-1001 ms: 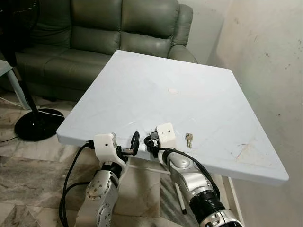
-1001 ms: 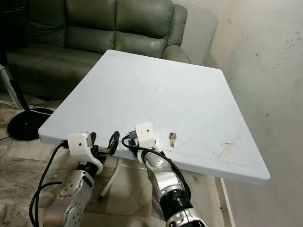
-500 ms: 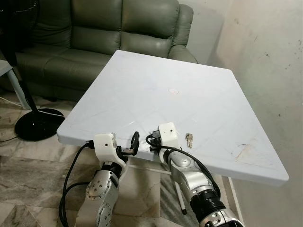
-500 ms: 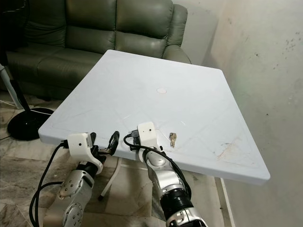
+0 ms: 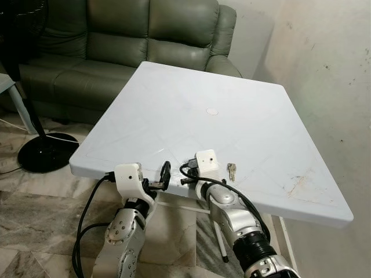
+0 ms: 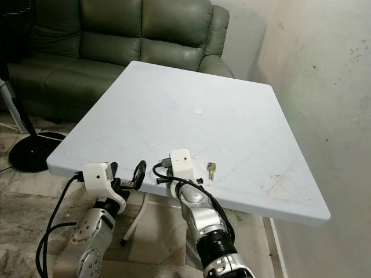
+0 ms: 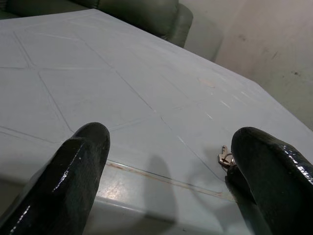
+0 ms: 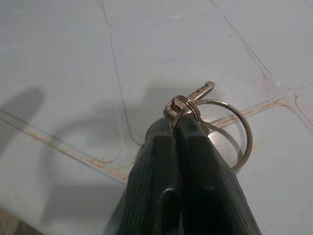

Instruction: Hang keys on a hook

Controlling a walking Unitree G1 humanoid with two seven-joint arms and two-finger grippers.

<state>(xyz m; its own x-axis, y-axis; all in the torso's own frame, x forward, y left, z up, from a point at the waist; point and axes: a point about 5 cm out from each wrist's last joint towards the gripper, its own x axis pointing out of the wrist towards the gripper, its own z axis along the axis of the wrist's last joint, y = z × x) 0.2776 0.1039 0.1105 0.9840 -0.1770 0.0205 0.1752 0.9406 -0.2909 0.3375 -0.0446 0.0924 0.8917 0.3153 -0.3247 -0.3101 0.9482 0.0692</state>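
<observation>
Black fingers of the left gripper [image 7: 161, 181] are spread wide and hold nothing, near the front edge of the white table [image 5: 174, 110]. Next to it, the right gripper [image 8: 182, 128] pinches the keys [image 8: 195, 105] tight by their small rings. That grip looks thin, so the keys could slip and drop when lifted. They are silver, on a big round ring, lying on the table near its front edge.

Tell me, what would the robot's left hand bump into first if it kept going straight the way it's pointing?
Probably the near edge of the white table. The left gripper, jaws open, points at that rim from just outside it. The keys lie farther on, off toward one finger. Depth is hard to judge.
</observation>
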